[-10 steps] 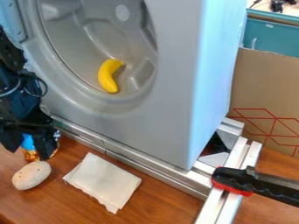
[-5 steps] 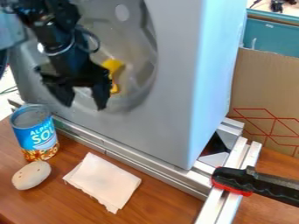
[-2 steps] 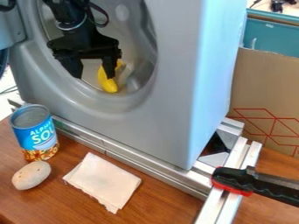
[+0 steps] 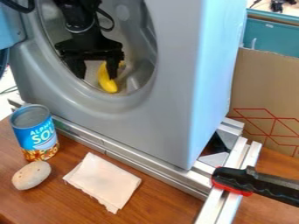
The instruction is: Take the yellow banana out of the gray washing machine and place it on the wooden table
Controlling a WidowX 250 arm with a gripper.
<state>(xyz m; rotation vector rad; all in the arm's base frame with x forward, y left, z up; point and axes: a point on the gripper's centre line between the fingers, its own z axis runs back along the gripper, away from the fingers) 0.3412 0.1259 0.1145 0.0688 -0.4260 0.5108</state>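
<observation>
Inside the round opening of the grey washer-like machine [image 4: 169, 127], the black gripper [image 4: 96, 76] hangs from the upper left, fingers spread apart. A yellow banana [image 4: 107, 83] lies on the drum's lower surface; the gripper's right finger stands in front of part of it. Whether that finger touches the banana I cannot tell. The left finger is to the left of the banana, over the lower left of the drum.
A blue soup can [image 4: 36, 133] stands at the left on the wooden table [image 4: 166, 203]. Near it lie a pale potato-like object [image 4: 31, 175] and a white cloth [image 4: 104, 181]. A metal rail [image 4: 134, 162] runs below the machine; a black-red clamp [image 4: 236, 180] sits lower right.
From the left edge, the gripper has moved right and up into the machine's opening, uncovering the can. Most recently it shifted slightly right and down. The banana looks to be in the same place.
</observation>
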